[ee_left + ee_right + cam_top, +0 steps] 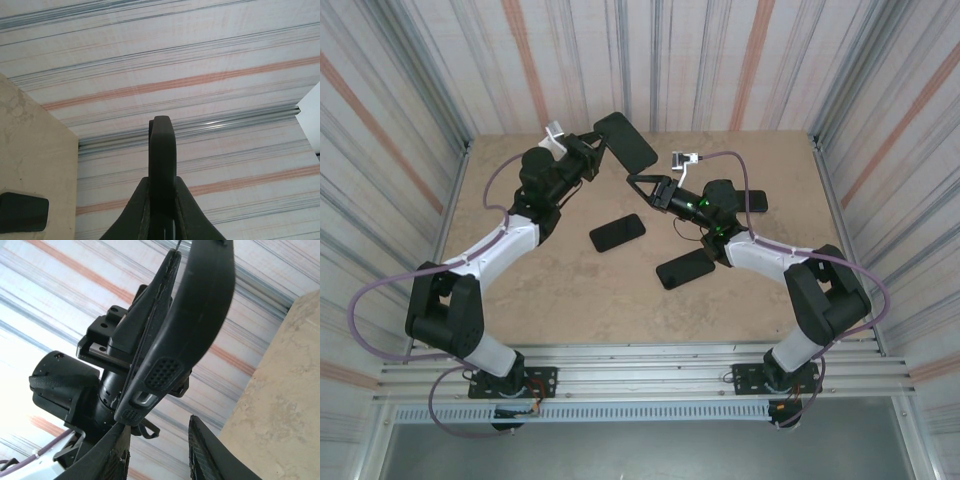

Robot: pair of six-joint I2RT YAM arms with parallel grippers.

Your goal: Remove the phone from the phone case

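Black phone case (200, 305), pinched by left gripper (161, 185), maybe peeling; right gripper (157, 440) spread

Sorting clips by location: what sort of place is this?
Probably a robot test cell, not a home: striped walls box in a tan table, and the left arm and right arm are bolted to an aluminium rail at its near edge.

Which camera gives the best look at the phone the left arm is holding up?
Top external: the whole phone shows, clamped in the left gripper. The right wrist view gives a close look at its port end; the left wrist view sees it edge-on.
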